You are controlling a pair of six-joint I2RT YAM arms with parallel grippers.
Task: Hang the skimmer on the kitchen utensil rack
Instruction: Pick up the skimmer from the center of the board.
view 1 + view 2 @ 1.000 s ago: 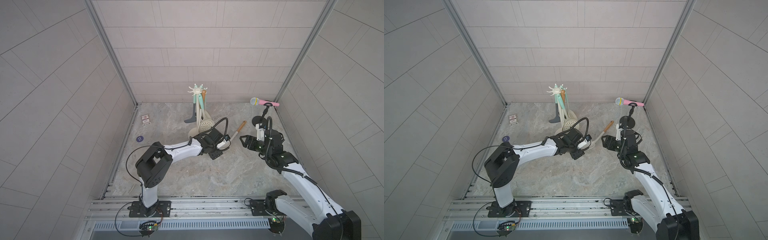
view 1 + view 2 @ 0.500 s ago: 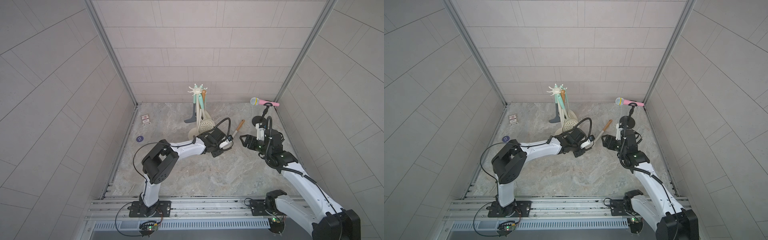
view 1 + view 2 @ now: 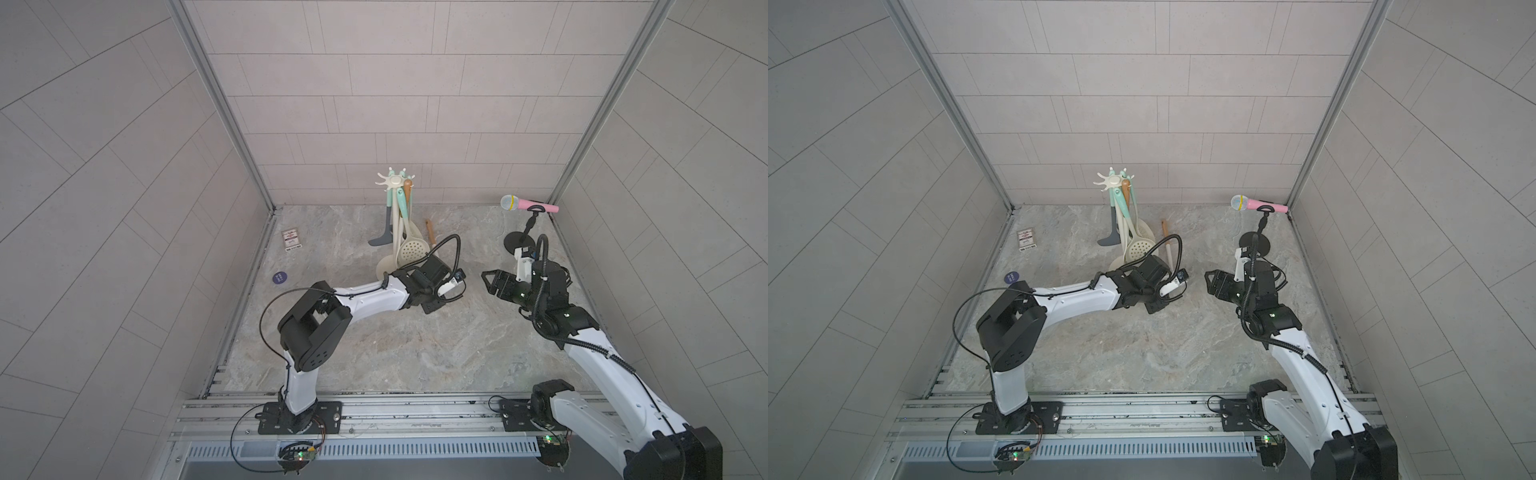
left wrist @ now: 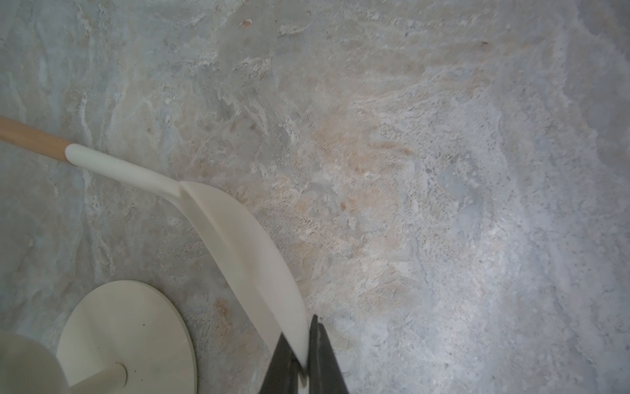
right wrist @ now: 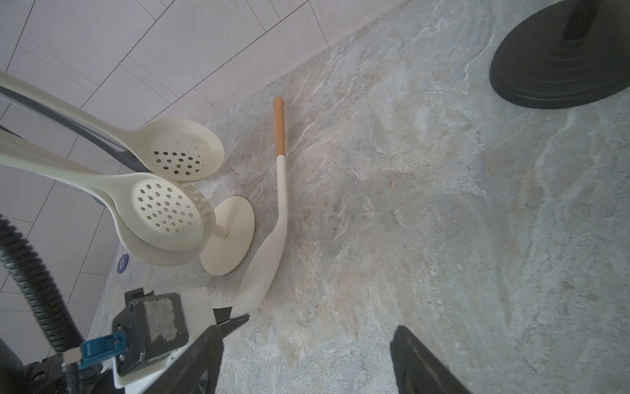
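High top views steeply down; wrist views low over the tabletop (image 4: 443,170), both on the kitchen utensil rack (image 4: 129,324).

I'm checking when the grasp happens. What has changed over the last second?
The left gripper has closed on the blade tip of the cream wooden-handled utensil lying on the marble table. The utensil has swung, so its handle end is now nearer the tall cream utensil rack. The right gripper stays open and still. The rack, its hung utensils and the pink microphone are unchanged.
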